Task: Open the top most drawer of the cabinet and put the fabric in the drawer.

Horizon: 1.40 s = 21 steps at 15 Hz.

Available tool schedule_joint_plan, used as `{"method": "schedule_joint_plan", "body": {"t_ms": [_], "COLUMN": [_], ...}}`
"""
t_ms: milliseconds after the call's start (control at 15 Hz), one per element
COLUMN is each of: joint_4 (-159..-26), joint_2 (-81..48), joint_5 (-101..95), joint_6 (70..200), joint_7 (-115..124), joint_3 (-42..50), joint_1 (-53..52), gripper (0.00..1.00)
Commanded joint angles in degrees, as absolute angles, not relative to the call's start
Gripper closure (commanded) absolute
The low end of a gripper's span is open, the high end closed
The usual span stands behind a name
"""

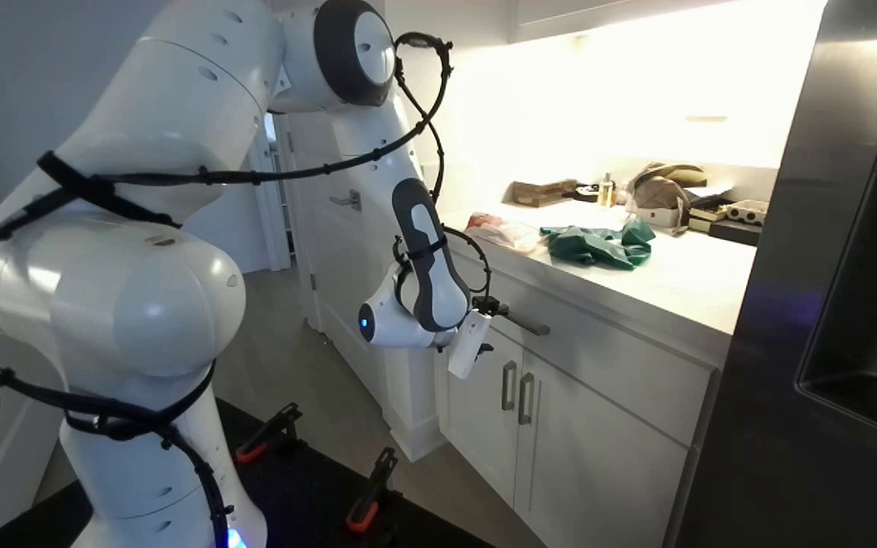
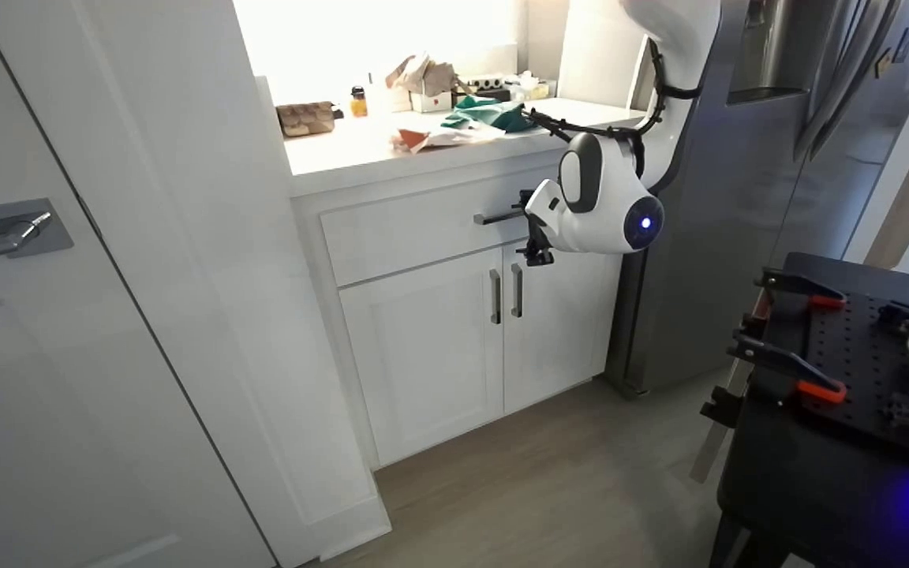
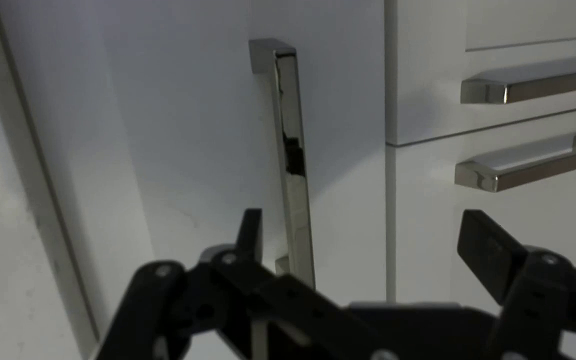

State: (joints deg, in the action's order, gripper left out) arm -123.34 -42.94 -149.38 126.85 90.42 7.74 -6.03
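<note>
The fabric is a crumpled green cloth on the countertop, seen in both exterior views (image 1: 598,245) (image 2: 490,115). The top drawer is the wide white front below the counter (image 1: 621,369) (image 2: 407,233), and it is shut. Its metal bar handle (image 1: 527,323) (image 2: 495,218) is partly hidden by my gripper in both exterior views. My gripper (image 1: 492,327) (image 2: 525,227) is still short of the drawer front, in front of the handle. In the wrist view my gripper (image 3: 363,232) is open and empty. The handle (image 3: 295,175) appears between the fingertips, nearer the left finger; whether it is within their depth I cannot tell.
Two cabinet doors with handles (image 1: 526,399) (image 2: 517,290) are below the drawer. A steel fridge (image 1: 804,304) (image 2: 699,308) stands beside the cabinet. A crumpled pale bag (image 1: 501,231) lies by the fabric. Boxes and a bottle (image 1: 606,190) stand at the counter's back.
</note>
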Motion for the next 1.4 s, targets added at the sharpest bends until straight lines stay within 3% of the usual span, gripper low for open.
{"method": "schedule_joint_plan", "body": {"t_ms": [0, 533, 1333], "joint_4": [-123.51, -121.50, -115.09], "joint_2": [-44.29, -46.77, -51.27], "joint_5": [-149.37, -149.37, -149.37], "joint_6": [125.84, 125.42, 125.08], "joint_7": [93.70, 102.01, 104.22], "joint_3": [13.93, 20.03, 19.16], "joint_1": [-10.57, -9.98, -9.53], "gripper": [0.00, 0.00, 0.00]}}
